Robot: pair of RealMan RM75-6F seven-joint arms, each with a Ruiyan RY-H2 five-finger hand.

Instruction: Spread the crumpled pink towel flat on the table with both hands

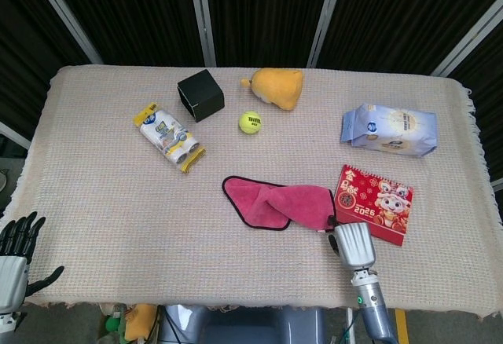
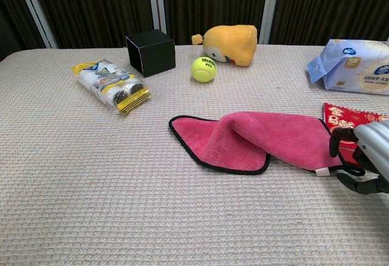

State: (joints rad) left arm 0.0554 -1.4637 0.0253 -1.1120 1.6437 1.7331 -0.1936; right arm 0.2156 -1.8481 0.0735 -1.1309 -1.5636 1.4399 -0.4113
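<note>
Near the middle of the cloth-covered table [image 1: 102,203] lies the pink towel [image 1: 279,203], still folded over itself, its black-edged corner pointing toward the left side and a thick fold bunched along its right half. From the chest view, the towel's right end has a small white tag sewn to its edge just beside the right hand [image 2: 364,160].

That right hand sits low at the near edge of the table, right of the towel, its dark fingers [image 2: 341,138] curled inward close to the towel's corner. I cannot tell from either view whether they actually pinch the fabric or merely sit beside it. Just behind the hand lies a red calendar [image 1: 373,203], its near left corner close to the towel's edge.

Far off at the near left corner, the left hand [image 1: 17,254] hangs beside the table edge with its fingers spread apart, holding nothing.

Across the far side stand a black box [image 1: 200,94], a yellow plush toy [image 1: 277,87], a tennis ball [image 1: 250,122], a pack of rolls in yellow wrapping [image 1: 169,136], and a blue-white packet of wipes [image 1: 387,129].
</note>
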